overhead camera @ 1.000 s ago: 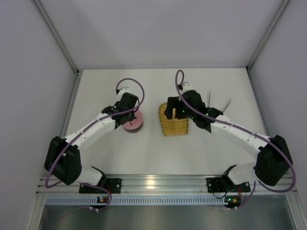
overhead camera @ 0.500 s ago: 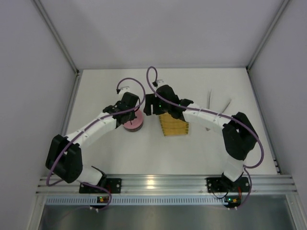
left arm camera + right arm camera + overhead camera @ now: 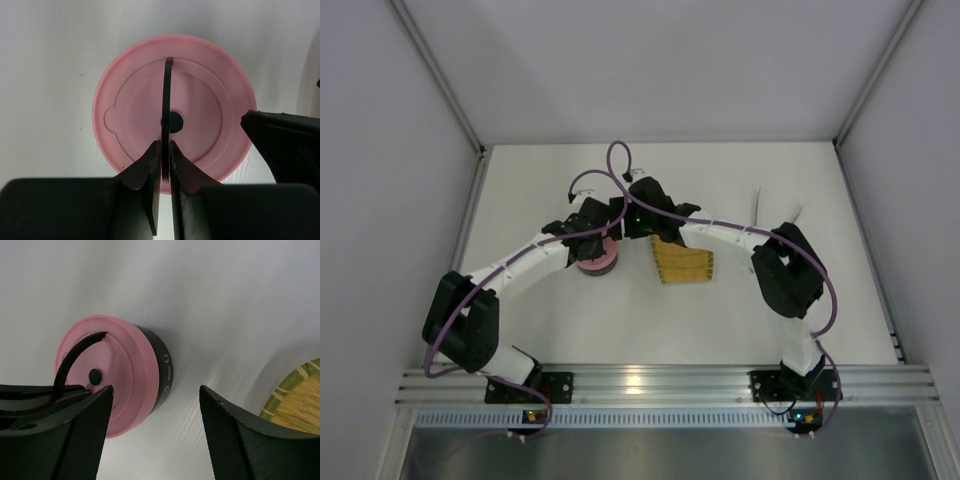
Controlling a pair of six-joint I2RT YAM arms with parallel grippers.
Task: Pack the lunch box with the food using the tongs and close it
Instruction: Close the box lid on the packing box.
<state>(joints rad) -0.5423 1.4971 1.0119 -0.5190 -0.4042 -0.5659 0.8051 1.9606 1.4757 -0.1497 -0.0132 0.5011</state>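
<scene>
Two arms lean in over one spot on the white worktop (image 3: pixel 520 185). Furthest left, the left gripper (image 3: pixel 165 146) comes down onto the lunch box (image 3: pixel 163 366). The box stands on the worktop just left of the yellow woven tray (image 3: pixel 685 265), with its pink lid (image 3: pixel 210 100) seated flat on top. A thin black handle (image 3: pixel 167 100) stands upright across the lid. The left fingers (image 3: pixel 145 175) are pinched together on the handle's near end, one on each side, with only the handle between them. Just beyond and to the right of the box hangs the right gripper (image 3: pixel 155 390), reaching across from the other side. Its fingers (image 3: pixel 240 440) stand wide apart with nothing held between them, one tip close by the lid's rim. Next comes the tray, lying flat with its far end under the right arm. Far right, well apart from the box, the white tongs (image 3: pixel 758 205) lie on the worktop, partly hidden by the right arm.
</scene>
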